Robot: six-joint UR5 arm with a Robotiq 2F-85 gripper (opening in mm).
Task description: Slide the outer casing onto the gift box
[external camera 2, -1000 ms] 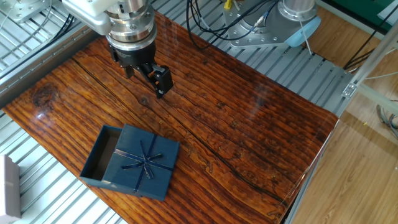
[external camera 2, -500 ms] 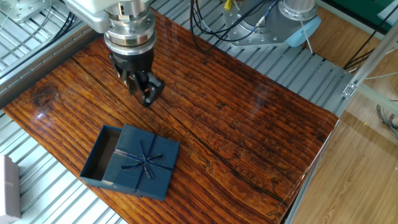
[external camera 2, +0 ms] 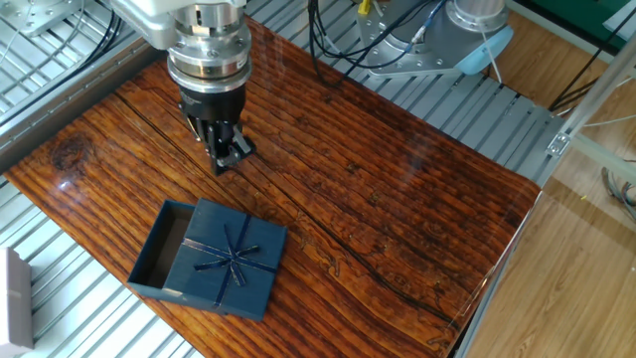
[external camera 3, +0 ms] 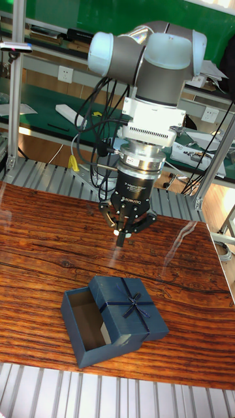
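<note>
The outer casing (external camera 2: 231, 257), a navy sleeve with crossed ribbon lines and a small bow, lies near the table's front edge. It covers most of the gift box (external camera 2: 162, 246), whose open navy tray sticks out on the left. In the tall fixed view the outer casing (external camera 3: 130, 305) sits askew over the gift box (external camera 3: 83, 321). My gripper (external camera 2: 228, 159) hangs above the wood behind the box, apart from it. Its fingers point down and meet, holding nothing. The tall fixed view shows the gripper (external camera 3: 122, 239) above and just behind the casing's rear corner.
The dark wooden tabletop (external camera 2: 397, 199) rests on a ribbed metal frame (external camera 2: 60, 70). Black cables (external camera 2: 338, 40) and the arm's base (external camera 2: 467, 35) are at the back. A pale object (external camera 2: 14, 298) sits at the left edge. The table's right edge (external camera 2: 497, 268) drops to the floor.
The gripper has turned about its wrist and shifted slightly toward the front, its fingertips swinging from the right side toward the box. The casing and gift box have not moved.
</note>
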